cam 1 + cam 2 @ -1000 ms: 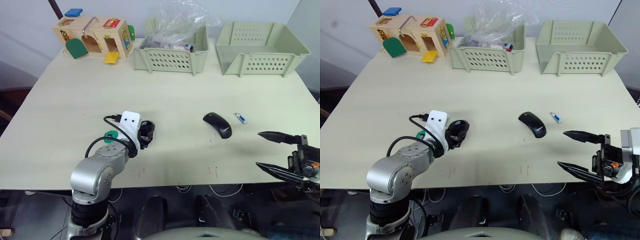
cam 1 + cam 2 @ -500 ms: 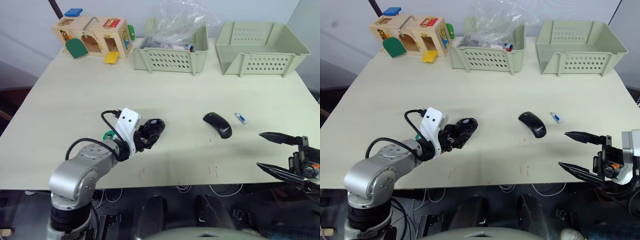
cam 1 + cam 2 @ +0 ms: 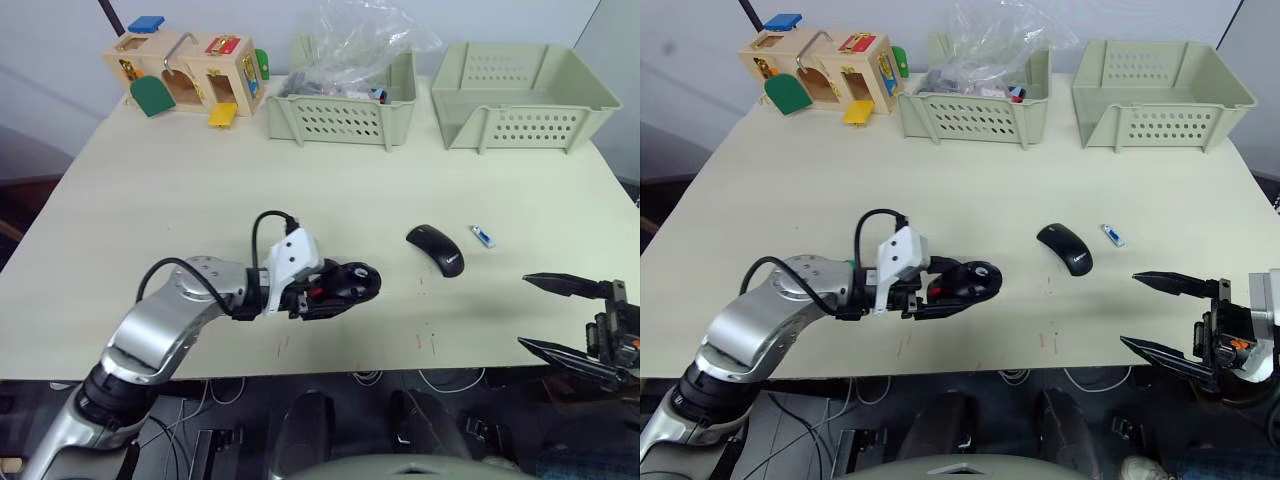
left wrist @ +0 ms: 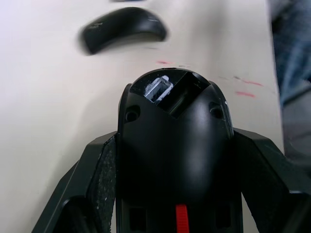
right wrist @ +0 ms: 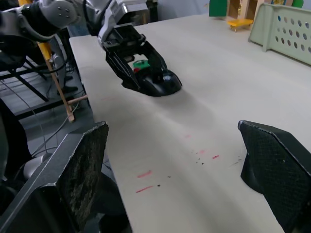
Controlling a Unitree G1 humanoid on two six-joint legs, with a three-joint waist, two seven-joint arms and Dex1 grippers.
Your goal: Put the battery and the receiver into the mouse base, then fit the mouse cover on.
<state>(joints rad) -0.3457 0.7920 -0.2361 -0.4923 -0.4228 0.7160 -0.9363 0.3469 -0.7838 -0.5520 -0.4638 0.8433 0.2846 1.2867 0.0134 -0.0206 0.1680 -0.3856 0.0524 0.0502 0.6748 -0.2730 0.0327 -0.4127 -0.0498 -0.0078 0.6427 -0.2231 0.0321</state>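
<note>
Clearly the left end effector point(image 3: 345, 287) is clamped on the mouse base point(image 3: 343, 284), its two fingers pressed against the base's sides, holding it low over the tabletop point(image 3: 150, 190) near the front edge. The left wrist view shows the compartment side facing up, with a red strip and a clear piece in the open slot. The mouse cover point(image 3: 435, 249) lies on the tabletop well to the right of the base, with a small blue-and-white piece, probably the receiver point(image 3: 482, 236), just beside it. The right end effector point(image 3: 568, 315) hangs over the front right part of the tabletop with its fingers wide apart, holding nothing.

The grip is the risk, in my judgement: the base's sides are smooth and curved, so it could twist or slip between the fingers when something is pushed into it. The cover's low, glossy shape may also skid away from a pinch.

Compared with a second ago, the left arm has carried the base rightward toward the cover; the cover, the receiver and the right end effector have stayed put.
</note>
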